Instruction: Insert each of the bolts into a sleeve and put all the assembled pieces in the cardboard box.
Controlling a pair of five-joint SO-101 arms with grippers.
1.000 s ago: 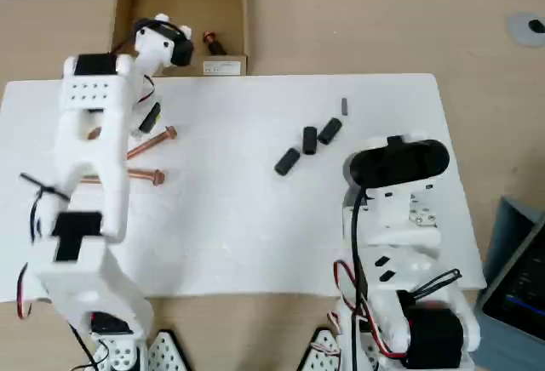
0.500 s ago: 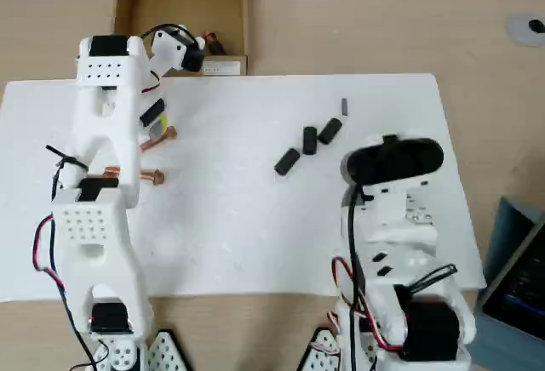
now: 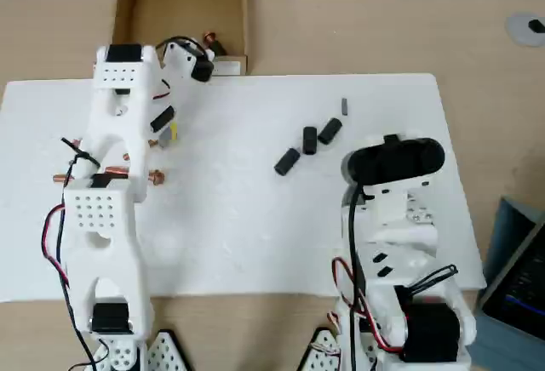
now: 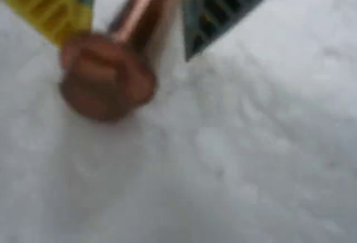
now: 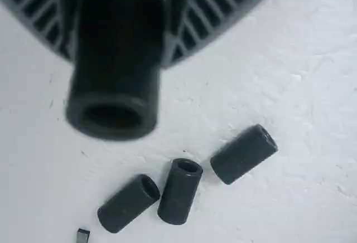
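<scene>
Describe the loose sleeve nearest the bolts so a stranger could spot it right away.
On the white mat, right of centre, three black sleeves lie in a slanted row. Yours is the end sleeve farthest from the small grey piece; it lies slightly apart, while the middle sleeve and the far sleeve sit close together.

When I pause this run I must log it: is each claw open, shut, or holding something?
Left claw: open around a bolt, with a gap on one side.
Right claw: shut on a sleeve.
</scene>
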